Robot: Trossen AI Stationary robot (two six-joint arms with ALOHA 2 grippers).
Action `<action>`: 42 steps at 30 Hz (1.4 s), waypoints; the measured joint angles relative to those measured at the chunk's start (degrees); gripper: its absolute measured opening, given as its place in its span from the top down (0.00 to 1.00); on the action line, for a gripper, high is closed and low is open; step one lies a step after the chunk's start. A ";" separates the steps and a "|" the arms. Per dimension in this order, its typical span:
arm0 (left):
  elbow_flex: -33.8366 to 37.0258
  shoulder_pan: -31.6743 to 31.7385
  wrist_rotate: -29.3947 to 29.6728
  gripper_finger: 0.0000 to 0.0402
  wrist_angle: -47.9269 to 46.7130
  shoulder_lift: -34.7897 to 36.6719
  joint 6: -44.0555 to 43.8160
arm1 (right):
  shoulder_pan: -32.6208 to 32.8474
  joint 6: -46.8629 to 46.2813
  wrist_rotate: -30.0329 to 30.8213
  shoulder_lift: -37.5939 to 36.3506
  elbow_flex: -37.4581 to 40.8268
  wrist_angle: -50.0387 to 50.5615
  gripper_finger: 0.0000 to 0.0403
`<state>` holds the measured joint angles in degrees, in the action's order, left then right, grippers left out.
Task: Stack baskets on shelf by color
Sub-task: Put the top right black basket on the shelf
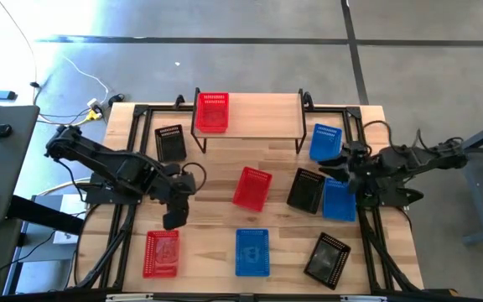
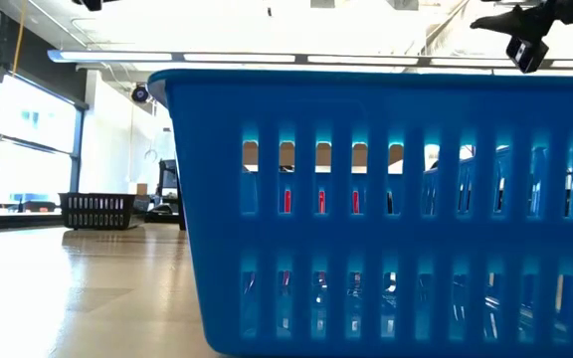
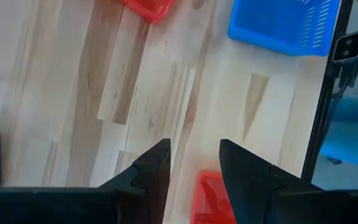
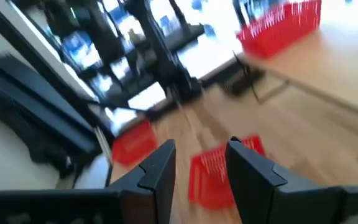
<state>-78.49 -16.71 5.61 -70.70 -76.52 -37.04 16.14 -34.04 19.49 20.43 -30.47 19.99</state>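
Observation:
One red basket point(image 1: 212, 111) stands on the shelf point(image 1: 262, 113) at its left end. The other baskets lie on the table: red ones point(image 1: 251, 188) point(image 1: 162, 252), blue ones point(image 1: 325, 141) point(image 1: 339, 200) point(image 1: 251, 252), black ones point(image 1: 170, 143) point(image 1: 307, 190) point(image 1: 327, 259). My left gripper point(image 1: 173, 220) is open and empty above the table, just far of the near-left red basket point(image 3: 207, 199). My right gripper point(image 1: 335, 164) is open and empty above the right-hand blue and black baskets, pointing toward the middle red basket point(image 4: 219, 174).
The near blue basket point(image 2: 396, 209) stands right before the low camera and fills its view. The low camera's stand point(image 3: 352, 46) is at the table's near edge. Bare wood lies between the middle red basket and the black basket at the left.

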 joint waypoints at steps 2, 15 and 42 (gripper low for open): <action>1.53 0.00 0.00 0.68 0.57 1.62 0.13 | 0.02 -2.22 -1.84 3.74 -2.67 3.31 0.69; 4.59 0.17 -0.03 0.68 0.76 6.52 3.91 | 0.03 -12.23 -13.64 30.63 -15.33 18.93 0.69; 4.60 0.15 -0.04 0.68 0.77 6.48 9.70 | 9.35 -12.11 -13.56 61.36 -20.31 23.70 0.69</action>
<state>-73.89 -16.56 5.56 -69.93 -70.04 -27.33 25.50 -46.15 5.93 81.79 -50.78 43.69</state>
